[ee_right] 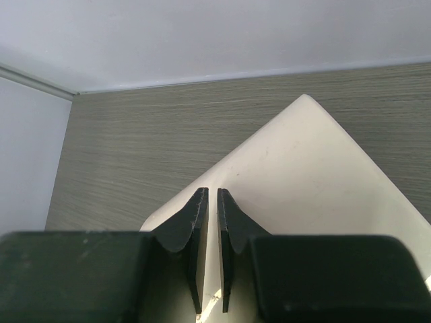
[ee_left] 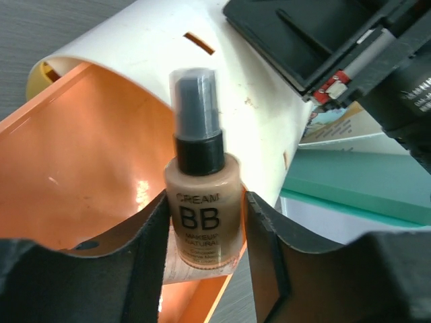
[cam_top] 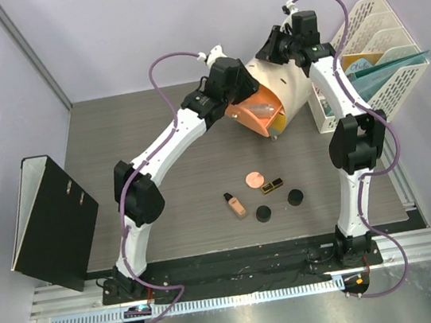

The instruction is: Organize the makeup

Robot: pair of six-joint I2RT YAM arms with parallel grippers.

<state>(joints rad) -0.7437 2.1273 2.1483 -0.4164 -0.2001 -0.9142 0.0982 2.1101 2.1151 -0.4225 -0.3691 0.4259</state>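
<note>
My left gripper (cam_top: 251,86) is opening around a beige BB-cream bottle (ee_left: 202,195) with a black collar and clear cap over the open orange drawer (ee_left: 87,155) of the cream drum box (cam_top: 288,79). My right gripper (ee_right: 209,192) is shut with nothing between the fingers, and sits on top of the cream box (ee_right: 316,175). On the table lie a second beige bottle (cam_top: 235,204), a pink compact (cam_top: 255,178), a black-gold lipstick (cam_top: 272,185) and two black jars (cam_top: 294,196) (cam_top: 264,213). The clear bottle lies in the orange drawer.
A black binder (cam_top: 51,221) stands at the table's left edge. A white file rack (cam_top: 366,36) with teal folders (cam_top: 396,72) stands at the back right, just beside the cream box. A yellow drawer edge (cam_top: 281,122) shows under the orange one.
</note>
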